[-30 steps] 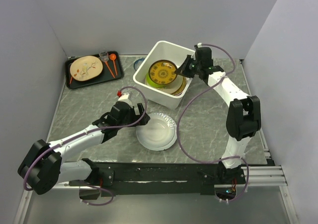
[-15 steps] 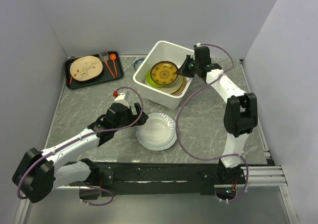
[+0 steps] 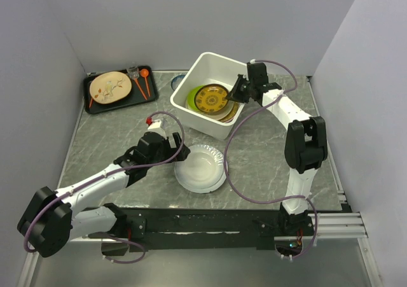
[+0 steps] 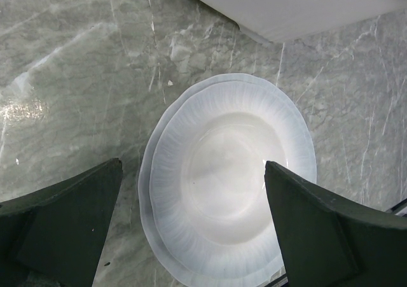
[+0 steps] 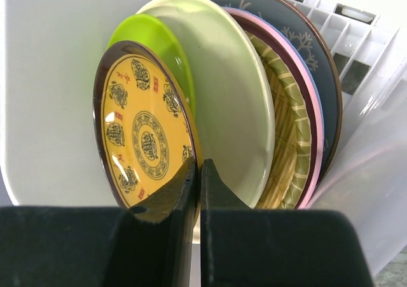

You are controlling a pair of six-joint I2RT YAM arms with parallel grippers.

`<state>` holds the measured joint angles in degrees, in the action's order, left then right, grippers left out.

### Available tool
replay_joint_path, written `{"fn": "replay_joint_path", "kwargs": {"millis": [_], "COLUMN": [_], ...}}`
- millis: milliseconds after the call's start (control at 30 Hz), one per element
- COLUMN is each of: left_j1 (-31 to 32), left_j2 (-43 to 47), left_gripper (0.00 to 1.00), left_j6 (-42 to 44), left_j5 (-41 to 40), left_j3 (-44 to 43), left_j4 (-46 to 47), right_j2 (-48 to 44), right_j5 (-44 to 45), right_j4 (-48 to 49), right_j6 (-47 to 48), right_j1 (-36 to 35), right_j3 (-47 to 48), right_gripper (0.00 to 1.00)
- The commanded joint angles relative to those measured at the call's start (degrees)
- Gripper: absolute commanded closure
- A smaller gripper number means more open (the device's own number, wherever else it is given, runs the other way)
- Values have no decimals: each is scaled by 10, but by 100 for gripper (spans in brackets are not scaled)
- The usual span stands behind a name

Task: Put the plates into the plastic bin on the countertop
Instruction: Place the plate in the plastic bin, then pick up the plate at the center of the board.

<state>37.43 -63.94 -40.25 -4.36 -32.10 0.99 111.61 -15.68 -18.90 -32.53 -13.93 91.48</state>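
My right gripper is shut on the rim of a yellow plate with a dark rim, holding it inside the white plastic bin. Behind it in the bin stand a lime green plate, a cream plate, a woven yellow plate, a pink plate and a grey plate. Two stacked white plates lie on the dark marble countertop. My left gripper is open, hovering over the white plates' left side.
A flat black tray at the back left holds a cream twig-pattern plate and orange utensils. A small blue-rimmed dish sits behind the bin. Grey walls enclose the counter on three sides.
My right gripper has lowered the yellow plate deeper into the bin, tilting it against the stack. My left gripper shifted slightly over the white plates.
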Motion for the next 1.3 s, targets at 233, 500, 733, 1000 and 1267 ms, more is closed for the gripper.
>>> {"fn": "replay_joint_path", "kwargs": {"millis": [233, 500, 733, 1000, 1267], "left_j1": [-2, -2, -2, -2, -2], "left_j2": [28, 61, 45, 11, -43], "left_gripper": [1, 1, 1, 10, 27], "left_j6": [-5, -4, 10, 18, 30], "left_j5": [-7, -2, 26, 48, 53], "left_j3": [9, 25, 25, 17, -6], "left_j4": [7, 4, 16, 35, 34], "right_j2": [-22, -51, -142, -232, -300], "right_j5": [1, 28, 26, 4, -15], "right_j4": [3, 11, 59, 69, 76], "right_j6": [10, 10, -4, -9, 1], "right_j1": [3, 3, 2, -5, -24], "right_j3": [5, 6, -56, -134, -241], "right_gripper": [60, 37, 35, 36, 42]}}
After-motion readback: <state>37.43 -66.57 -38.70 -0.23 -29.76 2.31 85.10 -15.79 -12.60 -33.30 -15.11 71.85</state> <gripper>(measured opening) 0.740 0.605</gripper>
